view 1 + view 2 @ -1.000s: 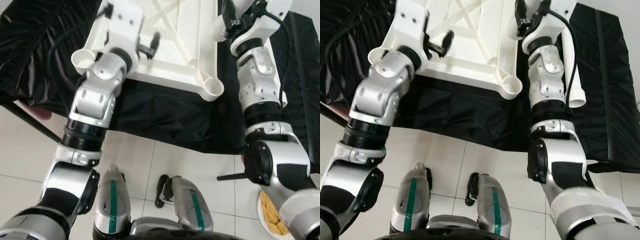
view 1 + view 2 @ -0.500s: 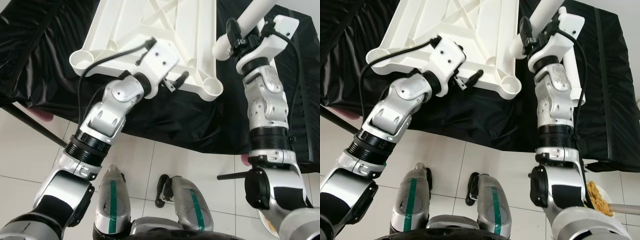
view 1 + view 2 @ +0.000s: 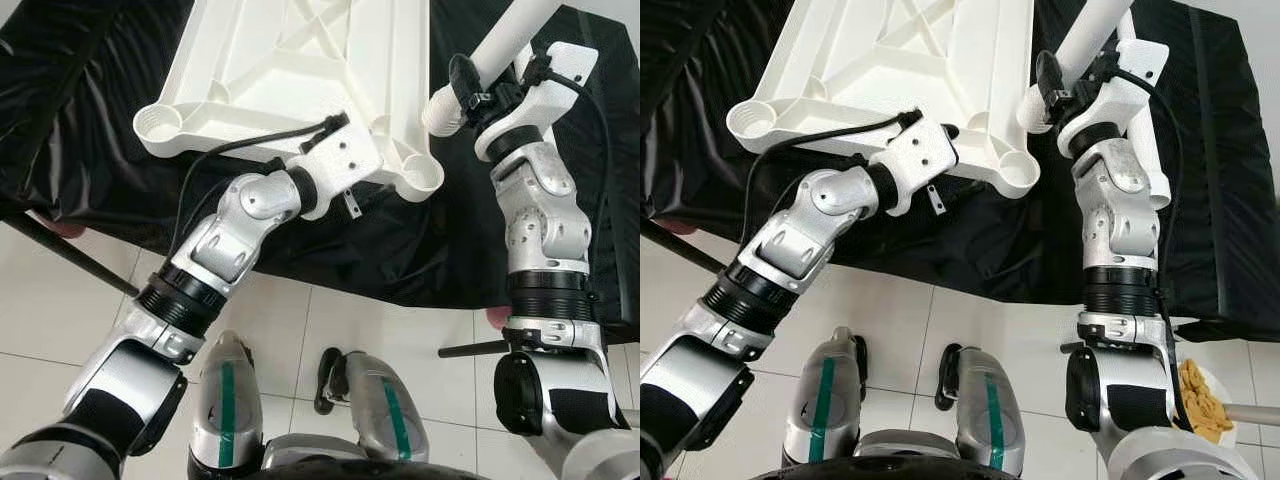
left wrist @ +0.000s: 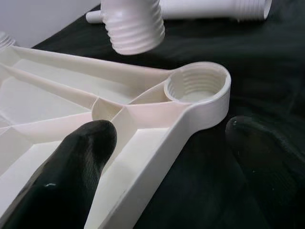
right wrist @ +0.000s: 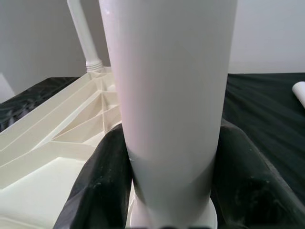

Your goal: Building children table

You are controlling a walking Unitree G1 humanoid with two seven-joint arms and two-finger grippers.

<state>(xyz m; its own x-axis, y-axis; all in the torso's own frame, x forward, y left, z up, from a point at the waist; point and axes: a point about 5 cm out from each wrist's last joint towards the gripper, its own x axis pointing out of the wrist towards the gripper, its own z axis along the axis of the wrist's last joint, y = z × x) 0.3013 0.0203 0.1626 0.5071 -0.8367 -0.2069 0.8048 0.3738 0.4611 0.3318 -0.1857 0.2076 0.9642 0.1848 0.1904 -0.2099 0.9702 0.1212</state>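
The white tabletop (image 3: 300, 60) lies upside down on a black cloth, ribs up, with a round threaded socket (image 3: 421, 178) at its near right corner. My right gripper (image 3: 476, 88) is shut on a white table leg (image 3: 505, 40), held tilted. The leg's threaded end (image 3: 440, 106) hangs just above and behind that socket (image 4: 198, 86). My left gripper (image 3: 372, 186) is open at the tabletop's near rim beside the socket. One of its fingers (image 4: 71, 167) is over the ribs and the other over the cloth. In the right wrist view both pads (image 5: 102, 181) clasp the leg (image 5: 171, 95).
Another leg (image 5: 83, 33) stands upright in a far corner of the tabletop. A spare leg (image 3: 1157, 185) lies on the cloth behind my right arm. A plate of yellow food (image 3: 1205, 405) and black rods (image 3: 70, 255) are on the tiled floor by my feet.
My left gripper has swung from over the tabletop down to its near rim by the right corner socket. My right gripper has shifted the leg's threaded end nearer that socket.
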